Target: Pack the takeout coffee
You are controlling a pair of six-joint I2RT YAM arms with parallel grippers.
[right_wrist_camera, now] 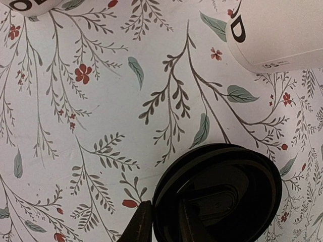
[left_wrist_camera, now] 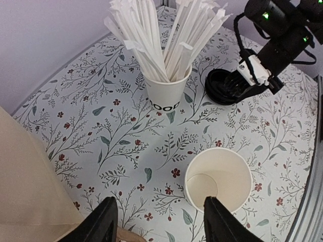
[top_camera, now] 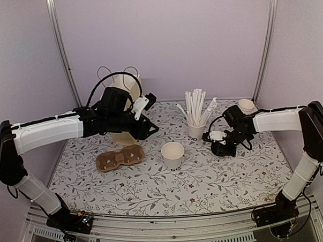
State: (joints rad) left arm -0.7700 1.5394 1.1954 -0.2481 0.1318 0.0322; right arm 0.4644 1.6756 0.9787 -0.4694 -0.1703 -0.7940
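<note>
Pale lilac walls (top_camera: 163,40), metal corner rails (top_camera: 62,50), floral tablecloth (top_camera: 217,177)

Arms: two.
Grippers: two, the left gripper (left_wrist_camera: 164,224) and the right gripper (right_wrist_camera: 162,227).
White paper cups: three in sight: the open lettered cup (top_camera: 172,155), the straw cup (top_camera: 196,131), and a far cup (top_camera: 247,105) that may be a stack.
Black lids (right_wrist_camera: 217,194): at least one; possibly a stack, number unclear.
Straws (left_wrist_camera: 166,35): many, too crowded to count.
Paper bag (top_camera: 125,85): one.
Cardboard cup carrier (top_camera: 120,157): one.

On my desk (top_camera: 233,177), carrier (top_camera: 120,157) left of the cup (top_camera: 172,154), lid (right_wrist_camera: 227,171) to its right, straw cup (top_camera: 196,131) behind.
</note>
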